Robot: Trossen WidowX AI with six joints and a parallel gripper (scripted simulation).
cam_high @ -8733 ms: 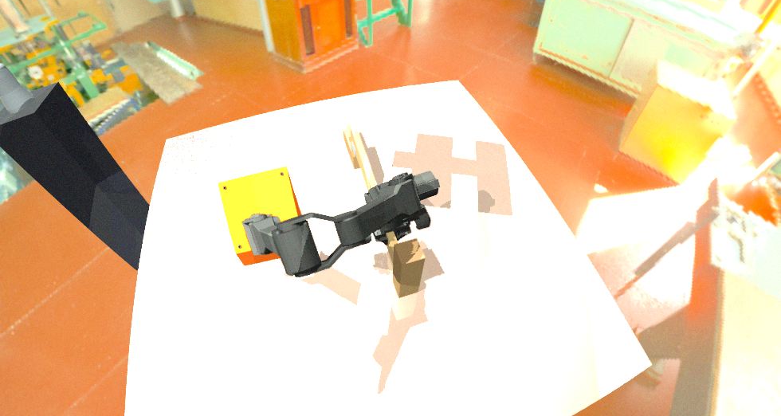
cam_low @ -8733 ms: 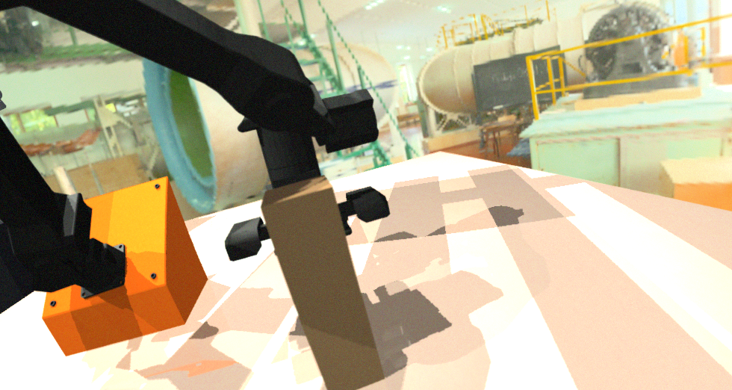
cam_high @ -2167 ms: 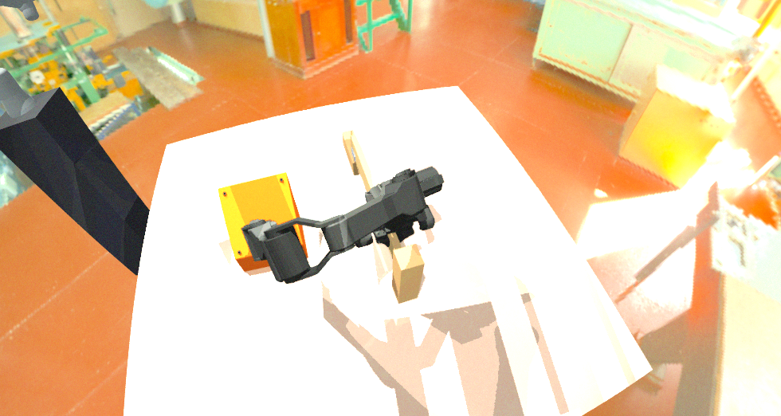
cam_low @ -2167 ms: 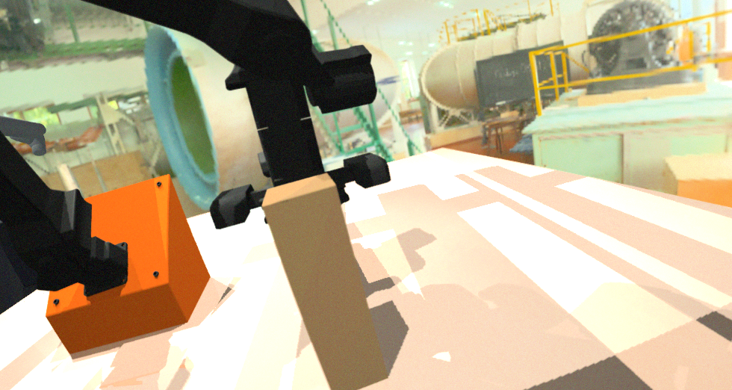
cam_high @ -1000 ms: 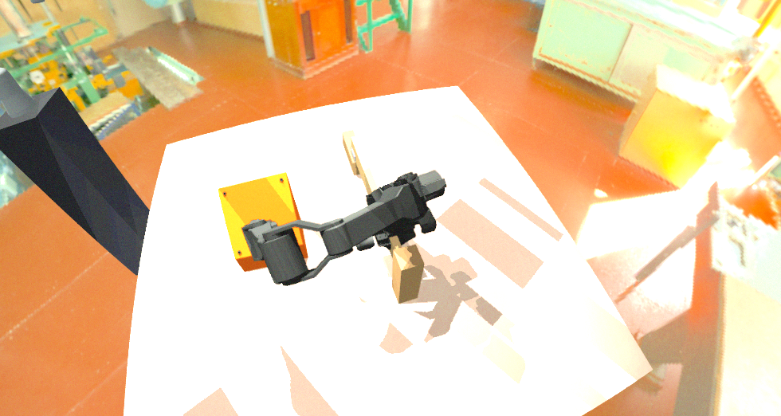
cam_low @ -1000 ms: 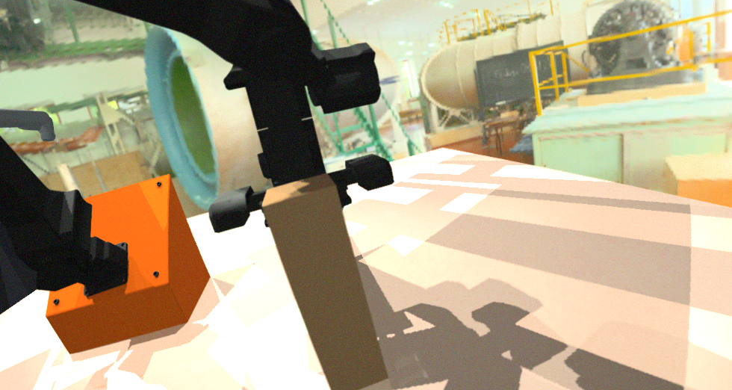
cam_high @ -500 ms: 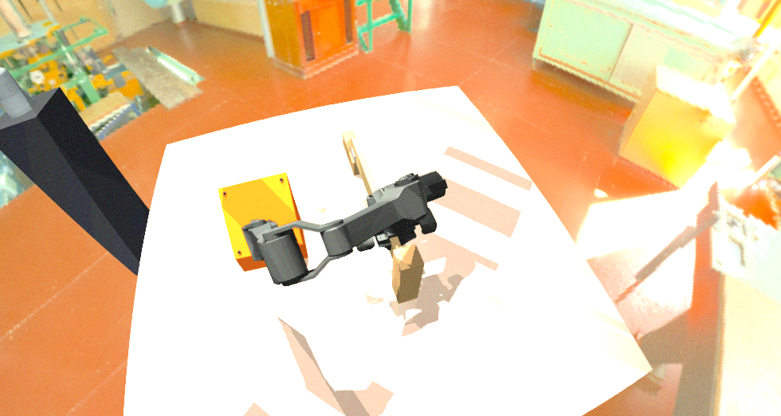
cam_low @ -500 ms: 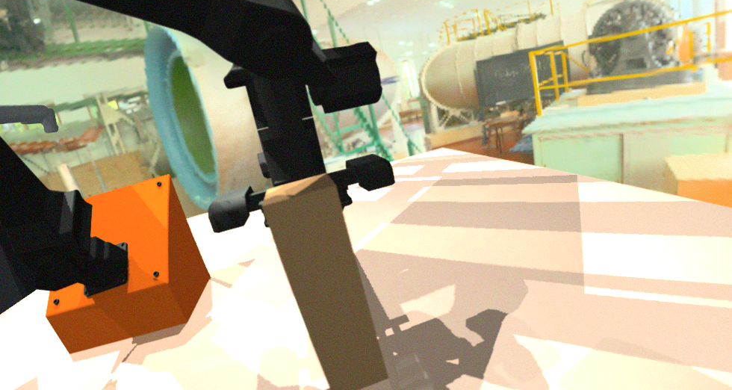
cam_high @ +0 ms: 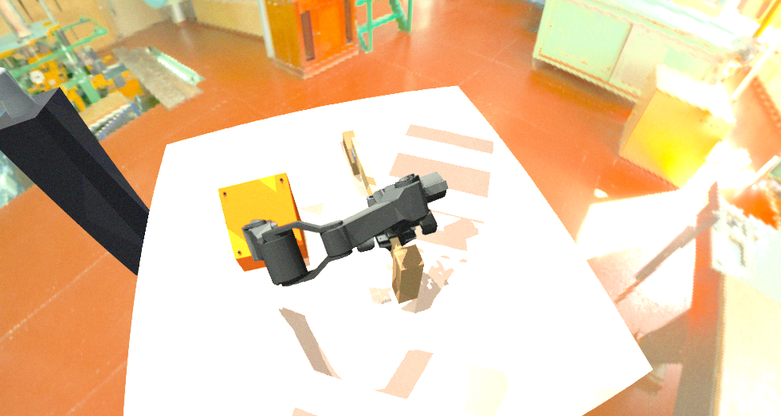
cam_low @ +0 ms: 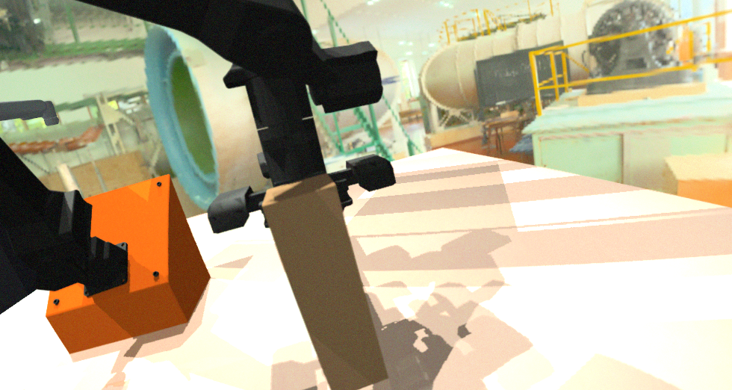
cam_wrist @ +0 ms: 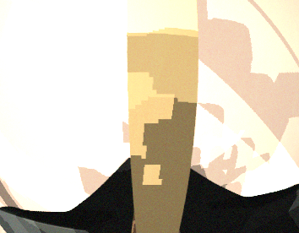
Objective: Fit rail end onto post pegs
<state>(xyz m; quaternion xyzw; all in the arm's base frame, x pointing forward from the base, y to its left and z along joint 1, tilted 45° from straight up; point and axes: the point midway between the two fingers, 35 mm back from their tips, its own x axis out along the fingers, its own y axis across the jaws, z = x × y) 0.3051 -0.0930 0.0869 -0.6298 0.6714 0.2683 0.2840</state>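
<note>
The wooden rail (cam_high: pixel 365 179) (cam_wrist: pixel 163 84) runs from the low footboard block (cam_high: pixel 349 156) at the back of the table toward the upright wooden post (cam_high: pixel 407 282) (cam_low: pixel 327 285) at the front. My gripper (cam_high: pixel 398 236) (cam_wrist: pixel 149 163) is shut on the rail close to its near end, just behind the post. In the top view the rail's near end shows right at the post's top, above the table. In the exterior view the post hides the rail. The pegs and holes are hidden, so I cannot tell whether they are engaged or whether a gap remains. The far end appears at the footboard; its exact seating is unclear.
An orange-yellow box (cam_high: pixel 257 206) (cam_low: pixel 138 233) stands left of the rail, under the arm's lower part. The white table (cam_high: pixel 218 347) has patchy shadows. A dark column (cam_high: pixel 76 167) rises beyond the table's left edge.
</note>
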